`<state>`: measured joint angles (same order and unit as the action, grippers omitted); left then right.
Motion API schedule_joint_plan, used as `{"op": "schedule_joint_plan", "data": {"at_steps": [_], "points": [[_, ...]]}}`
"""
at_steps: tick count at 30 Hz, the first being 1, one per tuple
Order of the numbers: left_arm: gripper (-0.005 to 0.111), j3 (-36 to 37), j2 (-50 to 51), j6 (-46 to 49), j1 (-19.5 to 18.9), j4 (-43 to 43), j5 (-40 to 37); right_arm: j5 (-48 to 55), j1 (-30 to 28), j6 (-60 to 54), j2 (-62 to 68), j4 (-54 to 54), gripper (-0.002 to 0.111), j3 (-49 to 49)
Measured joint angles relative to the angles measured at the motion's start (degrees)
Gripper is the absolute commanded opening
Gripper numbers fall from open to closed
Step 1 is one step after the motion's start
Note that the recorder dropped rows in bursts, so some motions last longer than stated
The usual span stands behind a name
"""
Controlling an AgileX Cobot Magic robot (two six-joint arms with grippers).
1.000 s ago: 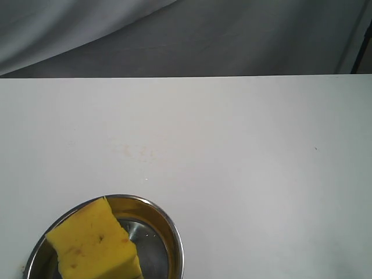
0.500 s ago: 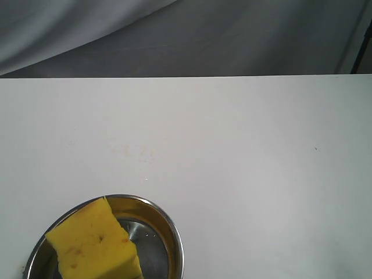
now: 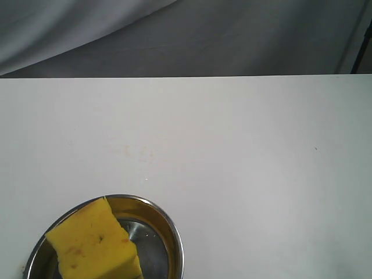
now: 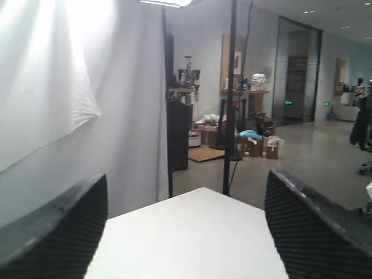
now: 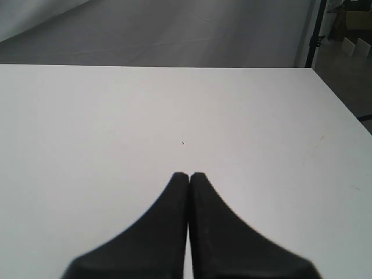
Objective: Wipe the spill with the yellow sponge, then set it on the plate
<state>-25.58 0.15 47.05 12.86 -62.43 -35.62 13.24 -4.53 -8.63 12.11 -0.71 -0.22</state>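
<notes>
Yellow sponge (image 3: 93, 241) down in plate (image 3: 176, 235) at near table (image 3: 261, 186) edge, over the dish's left part, cut off by frame bottom, ungripped. Placement looks done, so probably just the pull-back left: keep both arms high and wide of plate, no sweeping across rim, no nudging a steel dish on a slick top. Further out, faint orange-tan smear of spill (image 3: 132, 150) mid-table, well apart from plate; likely worth a second wipe if a spotless top is wanted. Beyond far edge, grey curtain (image 3: 174, 35). Exterior: only view with sponge, plate and smear, but no grippers in it. Left wrist: left gripper (image 4: 186, 232) spread wide, empty, looking past a table corner; no task items in sight. Right wrist: right gripper (image 5: 189, 176) pinched tight together, nothing between, over bare table, tiny dark speck (image 5: 183, 142) ahead.
</notes>
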Motion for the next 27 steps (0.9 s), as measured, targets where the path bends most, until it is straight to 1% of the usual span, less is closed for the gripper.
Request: {"op": "schedule_joint_plan", "data": {"at_steps": [5, 14, 17, 19, 20, 21, 24, 25, 26, 27], "points": [[0.072, 0.0, 0.0, -1.4, 0.0, 5.2, 0.7, 0.0, 0.0, 0.0, 0.0, 0.0, 0.0, 0.0], [0.072, 0.0, 0.0, -1.4, 0.0, 7.7, 0.7, 0.0, 0.0, 0.0, 0.0, 0.0, 0.0, 0.0], [0.068, 0.0, 0.0, -1.4, 0.0, 9.5, 0.8, 0.0, 0.0, 0.0, 0.0, 0.0, 0.0, 0.0], [0.06, 0.0, 0.0, -1.4, 0.0, 10.1, 1.2, 0.0, 0.0, 0.0, 0.0, 0.0, 0.0, 0.0], [0.054, 0.0, 0.0, -1.4, 0.0, 10.4, 1.3, 0.0, 0.0, 0.0, 0.0, 0.0, 0.0, 0.0], [0.046, 0.0, 0.0, -1.4, 0.0, 10.5, 1.3, 0.0, 0.0, 0.0, 0.0, 0.0, 0.0, 0.0], [0.019, 0.0, 0.0, -1.4, 0.0, 10.8, 1.4, 0.0, 0.0, 0.0, 0.0, 0.0, 0.0, 0.0], [0.007, 0.0, 0.0, -1.4, 0.0, 11.0, 1.5, 0.0, 0.0, 0.0, 0.0, 0.0, 0.0, 0.0], [0.0, 0.0, 0.0, -1.4, 0.0, 11.4, 1.6, 0.0, 0.0, 0.0, 0.0, 0.0, 0.0, 0.0], [0.0, 0.0, 0.0, -1.4, 0.0, 11.9, 1.8, 0.0, 0.0, 0.0, 0.0, 0.0, 0.0, 0.0]]}}
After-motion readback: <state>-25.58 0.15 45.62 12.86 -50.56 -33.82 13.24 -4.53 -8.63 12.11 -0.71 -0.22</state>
